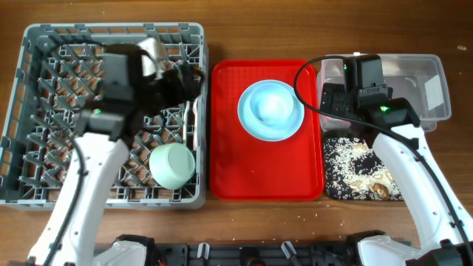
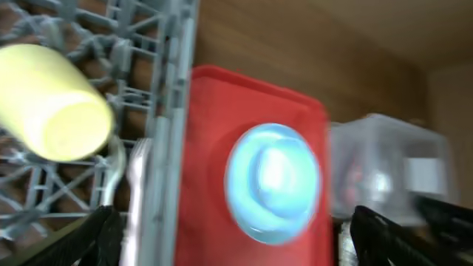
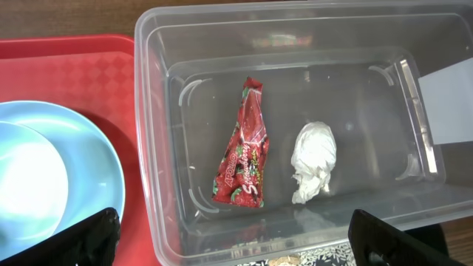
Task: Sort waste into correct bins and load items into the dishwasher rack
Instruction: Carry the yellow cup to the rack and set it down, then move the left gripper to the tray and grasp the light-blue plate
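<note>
The grey dishwasher rack (image 1: 37, 111) fills the left of the overhead view. In it sit a pale green bowl (image 1: 172, 164), a white plastic utensil (image 1: 194, 122) and a yellow cup (image 2: 52, 103) lying on the pegs. My left gripper (image 2: 244, 251) hovers open and empty over the rack's right edge, apart from the cup. A light blue bowl (image 1: 272, 105) rests on a light blue plate (image 1: 251, 125). The clear tub (image 3: 155, 185) holds a red wrapper (image 3: 242, 148) and a white paper wad (image 3: 312, 161). My right gripper (image 3: 240, 247) hangs open above the tub's near wall, empty.
The plate and bowl stand on a flat red tray (image 1: 229, 170) between the rack and the bins. A black tray (image 1: 347, 166) with white grains and brown bits lies in front of the clear tub. Bare wooden table runs along the far edge.
</note>
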Controlling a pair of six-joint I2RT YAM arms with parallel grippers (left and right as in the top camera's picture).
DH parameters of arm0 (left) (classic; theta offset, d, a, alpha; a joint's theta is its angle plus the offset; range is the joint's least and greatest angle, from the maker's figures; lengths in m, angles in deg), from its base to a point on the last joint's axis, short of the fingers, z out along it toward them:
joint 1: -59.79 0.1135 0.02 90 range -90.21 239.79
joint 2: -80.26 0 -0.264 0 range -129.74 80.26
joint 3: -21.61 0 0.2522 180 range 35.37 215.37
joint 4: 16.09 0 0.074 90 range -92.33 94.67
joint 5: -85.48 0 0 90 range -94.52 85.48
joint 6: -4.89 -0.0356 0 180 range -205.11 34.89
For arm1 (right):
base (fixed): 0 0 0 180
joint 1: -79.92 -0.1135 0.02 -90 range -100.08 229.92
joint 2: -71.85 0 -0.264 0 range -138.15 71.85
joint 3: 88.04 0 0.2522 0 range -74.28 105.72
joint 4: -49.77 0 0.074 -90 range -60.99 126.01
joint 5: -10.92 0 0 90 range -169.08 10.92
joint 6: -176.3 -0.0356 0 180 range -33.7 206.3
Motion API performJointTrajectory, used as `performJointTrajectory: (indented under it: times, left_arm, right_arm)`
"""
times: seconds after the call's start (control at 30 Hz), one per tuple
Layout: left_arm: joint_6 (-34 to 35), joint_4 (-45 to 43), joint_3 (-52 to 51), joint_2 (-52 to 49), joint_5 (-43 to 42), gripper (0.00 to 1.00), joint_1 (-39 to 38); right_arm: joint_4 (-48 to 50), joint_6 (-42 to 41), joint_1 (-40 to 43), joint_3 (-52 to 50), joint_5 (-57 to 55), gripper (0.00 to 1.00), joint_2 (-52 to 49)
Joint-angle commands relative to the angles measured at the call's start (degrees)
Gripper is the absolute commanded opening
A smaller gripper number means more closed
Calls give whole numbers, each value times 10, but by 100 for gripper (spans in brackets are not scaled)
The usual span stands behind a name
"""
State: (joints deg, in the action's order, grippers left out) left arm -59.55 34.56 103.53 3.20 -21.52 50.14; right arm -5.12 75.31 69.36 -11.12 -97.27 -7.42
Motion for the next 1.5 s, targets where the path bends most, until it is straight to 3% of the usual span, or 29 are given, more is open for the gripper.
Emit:
performJointTrajectory:
  times: [0.0, 0.07, 0.1, 0.17, 0.3, 0.33, 0.43, 0.6, 0.63, 0.73, 0.83, 0.87, 0.9, 1.03, 1.07, 1.17, 1.3, 1.4, 1.47]
  left_arm:
    - [-13, 2, 0, -44, 137, 93, -27]
    - [-13, 2, 0, -72, 164, 71, -27]
    - [-14, -3, 0, -97, 171, 50, -27]
    - [-18, -31, 0, -130, 195, 40, -24]
    - [-28, -56, 0, -166, 229, 7, -24]
    - [-28, -56, 0, -172, 249, 5, -24]
    - [-28, -59, 0, -179, 309, 4, -16]
    - [-28, -103, 1, -174, 312, 5, 36]
    - [-28, -115, 2, -170, 312, 12, 43]
    - [-28, -118, 22, -131, 301, 18, 45]
    - [-26, -118, 43, -41, 190, 31, 25]
    - [-26, -118, 43, -2, 127, 60, 10]
    - [-26, -116, 43, 23, 86, 100, -4]
    - [-11, -82, 42, 65, 41, 100, -89]
    - [-11, -70, 41, 57, 42, 92, -114]
    - [-11, -76, 41, -34, 42, 100, -230]
    - [-11, -167, 41, -177, 93, 73, -316]
    - [-11, -225, 41, -262, 158, 68, -337]
    - [-11, -270, 41, -313, 146, 57, -339]
  right_arm:
    - [1, 4, -1, 9, 2, 100, 0]
    - [1, 4, -1, 9, 2, 100, 0]
    - [1, 5, -1, 9, 2, 100, 0]
    - [1, 5, -1, 9, 2, 100, 0]
    - [1, 5, -1, 9, 2, 100, 0]
    - [1, 5, -1, 9, 2, 100, 0]
    - [1, 5, -1, 9, 2, 100, 0]
    - [1, 5, -1, 9, 2, 100, 0]
    - [1, 5, -1, 9, 2, 100, 0]
    - [1, 5, -1, 9, 2, 100, 0]
    - [1, 5, -1, 9, 3, 100, 0]
    - [1, 4, -1, 9, 3, 100, 0]
    - [1, 5, -1, 9, 3, 100, 0]
    - [1, 5, -1, 9, 3, 100, 0]
    - [1, 5, -1, 9, 3, 100, 0]
    - [1, 5, -1, 9, 3, 100, 0]
    - [1, 5, -1, 9, 3, 100, 0]
    - [1, 5, -1, 9, 3, 100, 0]
    - [1, 5, -1, 9, 3, 100, 0]
